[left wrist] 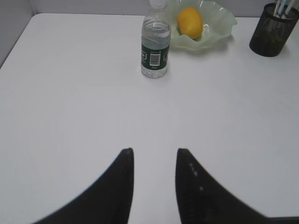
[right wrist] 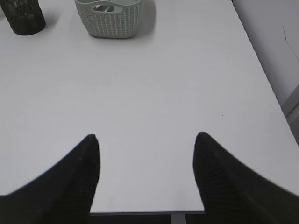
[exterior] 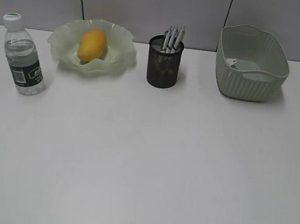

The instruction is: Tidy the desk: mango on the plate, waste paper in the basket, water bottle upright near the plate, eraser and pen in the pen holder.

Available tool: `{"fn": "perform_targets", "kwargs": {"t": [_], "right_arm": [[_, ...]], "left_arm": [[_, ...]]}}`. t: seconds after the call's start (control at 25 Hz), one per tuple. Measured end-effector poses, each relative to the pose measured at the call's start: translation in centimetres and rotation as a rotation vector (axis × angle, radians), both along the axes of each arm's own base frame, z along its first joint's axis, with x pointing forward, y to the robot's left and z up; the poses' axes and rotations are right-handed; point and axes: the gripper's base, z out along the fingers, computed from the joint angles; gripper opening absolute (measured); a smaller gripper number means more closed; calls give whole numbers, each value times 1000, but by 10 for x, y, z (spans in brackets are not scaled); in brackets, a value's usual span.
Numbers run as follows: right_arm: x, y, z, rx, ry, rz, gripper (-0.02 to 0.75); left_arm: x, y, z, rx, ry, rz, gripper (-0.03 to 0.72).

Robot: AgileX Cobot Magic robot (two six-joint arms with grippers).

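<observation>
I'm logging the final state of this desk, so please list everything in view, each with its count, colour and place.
water bottle: one, clear with dark green label and white-green cap, upright at far left, beside the plate.
plate: one, pale green with ruffled rim, back left.
mango: one, yellow-orange, lying on the plate.
pen holder: one, black mesh, back centre.
pens: several, exact count unclear, light-coloured, standing in the pen holder.
basket: one, pale green woven-look, back right; something small lies inside, too unclear to name.
desk: one, white, bare across the front.
left tool: one, black, open, empty, over bare desk.
right tool: one, black, open wider, empty, near the front edge.
</observation>
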Motion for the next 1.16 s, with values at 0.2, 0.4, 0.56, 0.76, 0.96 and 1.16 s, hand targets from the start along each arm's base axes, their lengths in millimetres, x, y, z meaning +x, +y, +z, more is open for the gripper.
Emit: {"fn": "perform_targets", "kwargs": {"t": [0.2, 0.4, 0.56, 0.76, 0.96, 1.16], "right_arm": [[0, 0, 0, 0, 0, 0, 501], [0, 0, 0, 0, 0, 0, 501], [0, 0, 0, 0, 0, 0, 501], [0, 0, 0, 0, 0, 0, 501], [0, 0, 0, 0, 0, 0, 501], [0, 0, 0, 0, 0, 0, 501]], "left_arm": [[0, 0, 0, 0, 0, 0, 239], [0, 0, 0, 0, 0, 0, 239], [0, 0, 0, 0, 0, 0, 239], [0, 0, 0, 0, 0, 0, 239], [0, 0, 0, 0, 0, 0, 239], [0, 0, 0, 0, 0, 0, 239]]}}
